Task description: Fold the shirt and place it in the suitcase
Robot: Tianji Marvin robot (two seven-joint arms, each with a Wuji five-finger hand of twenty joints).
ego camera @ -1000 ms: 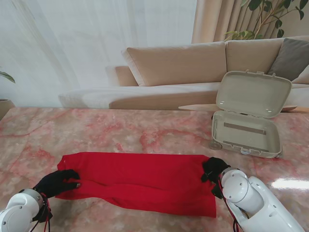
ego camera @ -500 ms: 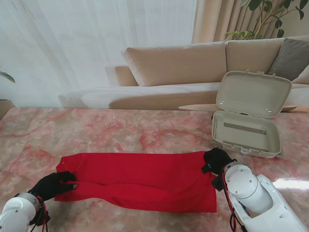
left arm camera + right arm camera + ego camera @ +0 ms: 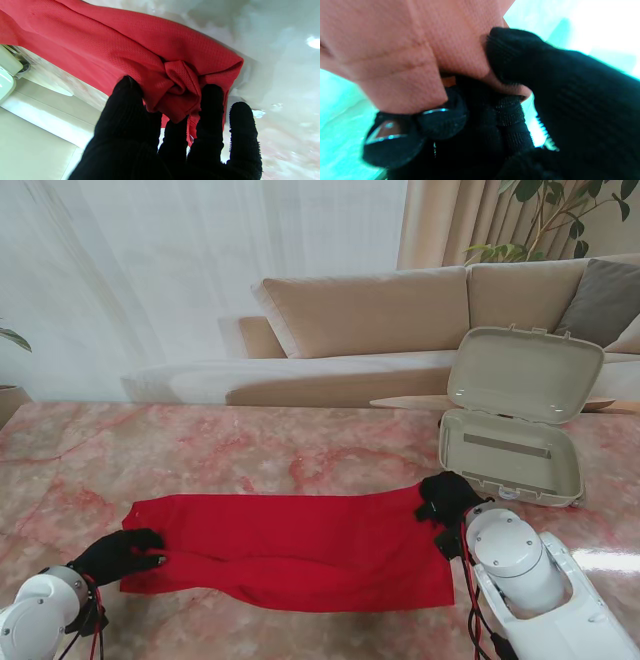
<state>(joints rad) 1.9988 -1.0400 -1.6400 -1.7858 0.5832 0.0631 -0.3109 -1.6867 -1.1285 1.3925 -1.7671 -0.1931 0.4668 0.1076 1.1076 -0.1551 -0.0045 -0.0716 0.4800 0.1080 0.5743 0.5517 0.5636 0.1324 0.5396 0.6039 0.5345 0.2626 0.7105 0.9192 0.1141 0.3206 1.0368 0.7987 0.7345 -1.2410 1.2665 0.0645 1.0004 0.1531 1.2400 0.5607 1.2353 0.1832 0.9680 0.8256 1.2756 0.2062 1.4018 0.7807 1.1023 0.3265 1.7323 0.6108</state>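
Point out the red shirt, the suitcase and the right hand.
red shirt (image 3: 300, 545): stand view, middle of the flat cloth.
suitcase (image 3: 510, 452): stand view, floor of the open lower shell.
right hand (image 3: 447, 498): stand view, back of the black glove.

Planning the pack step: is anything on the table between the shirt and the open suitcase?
Nothing visible. Only bare marble table separates the red shirt from the suitcase, which stands open just beyond the right hand.

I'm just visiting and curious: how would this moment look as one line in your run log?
step: folding | left hand: part open on shirt | right hand: shut on shirt | suitcase: open, shirt not in it
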